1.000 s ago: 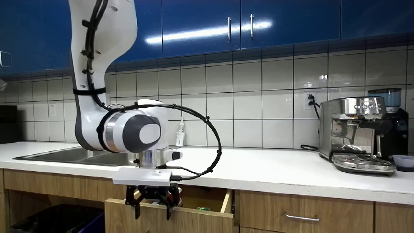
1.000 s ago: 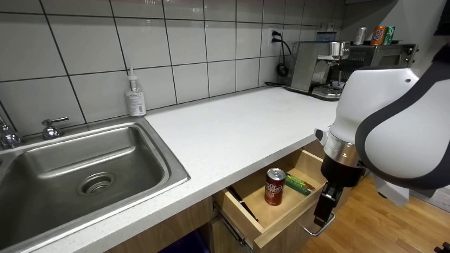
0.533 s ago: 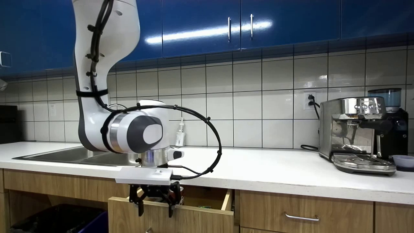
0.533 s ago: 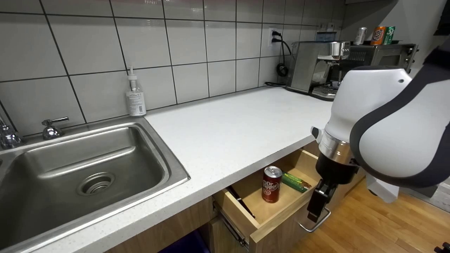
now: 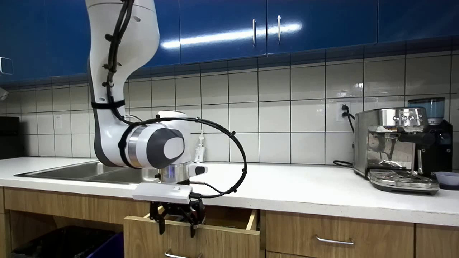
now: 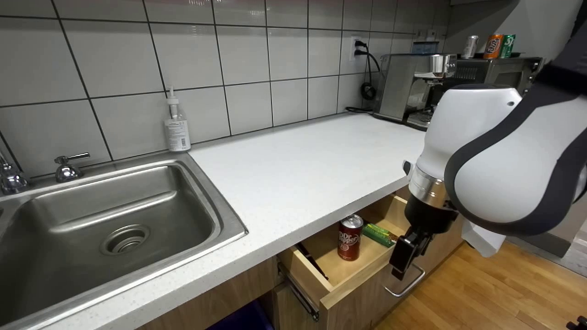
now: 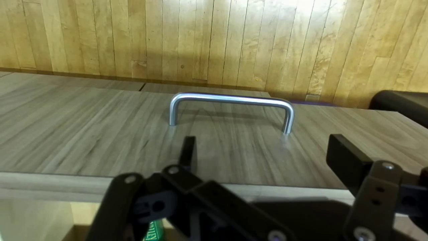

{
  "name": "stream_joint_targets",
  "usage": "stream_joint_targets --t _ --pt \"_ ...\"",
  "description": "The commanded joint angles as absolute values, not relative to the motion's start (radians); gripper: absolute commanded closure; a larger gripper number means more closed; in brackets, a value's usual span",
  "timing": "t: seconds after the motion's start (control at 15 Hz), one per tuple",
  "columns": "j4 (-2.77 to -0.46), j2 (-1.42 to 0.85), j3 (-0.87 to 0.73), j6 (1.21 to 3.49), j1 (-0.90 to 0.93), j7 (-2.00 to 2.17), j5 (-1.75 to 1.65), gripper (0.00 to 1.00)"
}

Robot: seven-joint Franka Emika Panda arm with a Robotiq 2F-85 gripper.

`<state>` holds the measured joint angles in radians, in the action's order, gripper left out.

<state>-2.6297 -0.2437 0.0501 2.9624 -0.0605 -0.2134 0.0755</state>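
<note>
My gripper (image 5: 177, 232) is open and empty, its fingers pointing down over the outer face of a pulled-out wooden drawer (image 5: 226, 240). In the wrist view the two fingers (image 7: 347, 160) stand wide apart past the drawer front's top edge. The silver bar handle (image 7: 230, 98) lies beyond the fingertips, apart from them; it also shows below the gripper in an exterior view (image 6: 409, 288). Inside the drawer stand a dark red Dr Pepper can (image 6: 349, 240), a green snack packet (image 6: 379, 234) and a thin black item (image 6: 312, 261). Whether the fingers touch the front is hard to see.
A white counter (image 6: 293, 169) overhangs the drawer. A steel sink (image 6: 124, 206) and a soap bottle (image 6: 177, 128) are to one side. An espresso machine (image 5: 394, 147) stands at the far end. A black-lined bin (image 5: 68, 240) sits under the counter.
The drawer has slid inward under the counter, with the can and packet moving along in it. My gripper has moved the same way, staying open at the drawer front.
</note>
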Motion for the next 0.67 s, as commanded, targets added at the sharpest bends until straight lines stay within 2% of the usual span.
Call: stream_joint_targets --t 0.0,0.6 --pt "-2.587 -0.274 0.020 2.983 -0.045 -0.152 0.037 0.00" --pt "-2.544 -0.297 -0.032 2.966 -0.008 -0.060 0.002 0.00"
